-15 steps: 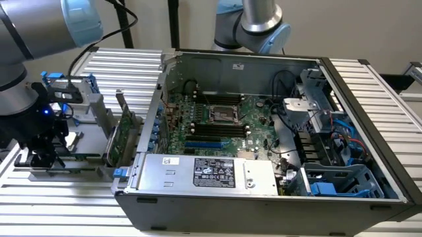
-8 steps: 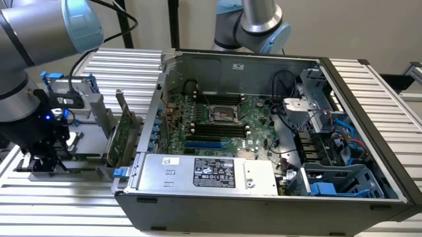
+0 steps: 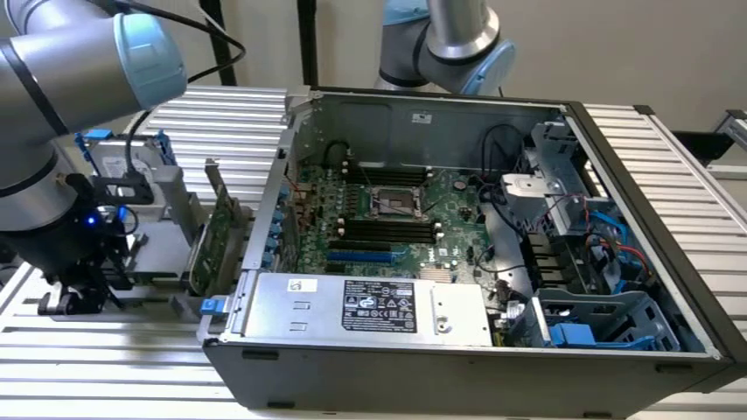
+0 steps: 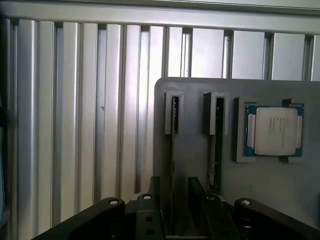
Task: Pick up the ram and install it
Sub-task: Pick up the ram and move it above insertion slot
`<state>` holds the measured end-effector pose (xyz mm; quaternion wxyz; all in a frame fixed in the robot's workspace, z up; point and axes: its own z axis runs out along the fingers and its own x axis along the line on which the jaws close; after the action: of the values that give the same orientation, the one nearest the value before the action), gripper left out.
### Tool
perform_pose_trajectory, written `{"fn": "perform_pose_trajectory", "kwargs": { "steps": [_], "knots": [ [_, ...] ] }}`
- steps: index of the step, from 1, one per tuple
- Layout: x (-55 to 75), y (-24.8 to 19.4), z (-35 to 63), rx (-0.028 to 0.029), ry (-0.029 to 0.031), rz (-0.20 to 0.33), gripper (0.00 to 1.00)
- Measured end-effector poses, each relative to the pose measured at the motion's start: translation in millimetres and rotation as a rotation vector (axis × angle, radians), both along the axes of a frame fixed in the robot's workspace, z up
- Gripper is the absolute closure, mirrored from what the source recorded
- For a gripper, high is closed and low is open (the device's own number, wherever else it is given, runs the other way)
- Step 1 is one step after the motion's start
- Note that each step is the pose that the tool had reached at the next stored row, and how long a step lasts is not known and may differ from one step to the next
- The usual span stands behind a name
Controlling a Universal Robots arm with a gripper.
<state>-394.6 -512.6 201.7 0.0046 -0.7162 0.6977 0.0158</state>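
Currently claw (image 4: 175,184) parted, fingers either side of ram (image 4: 173,145), not yet pinching. Ram on edge in grey holder (image 4: 265,195) slot, at 9 o'clock of case (image 3: 467,376), exterior view. Likely light, stiff, fragile: pinch flat faces mid-length, spare contacts.

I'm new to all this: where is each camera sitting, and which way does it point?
Exterior view: off the arm, high up, looking down into the open dark-grey metal computer case on the ribbed aluminium table; the grey-and-blue robot arm and its black tool stand at the exterior view's left.
Wrist view: on the wrist, looking along the tool at a flat grey holder plate, where a thin ram stick stands edge-on in line with the tool.
Shared: tool and table.
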Motion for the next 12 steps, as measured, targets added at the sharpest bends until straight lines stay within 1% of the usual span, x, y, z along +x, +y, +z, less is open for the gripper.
{"fn": "perform_pose_trajectory", "kwargs": {
  "steps": [4,9,10,12],
  "knots": [
    [0.2,-0.1,-4.6,0.0005,0.0004,0.0,0.0],
    [0.2,-0.1,-5.5,0.0004,0.001,0.0,0.0],
    [0.2,-0.1,-5.5,0.0005,0.001,0.0,1.0],
    [0.2,-0.1,-5.5,0.0004,0.0011,0.0,1.0]
  ]
}}
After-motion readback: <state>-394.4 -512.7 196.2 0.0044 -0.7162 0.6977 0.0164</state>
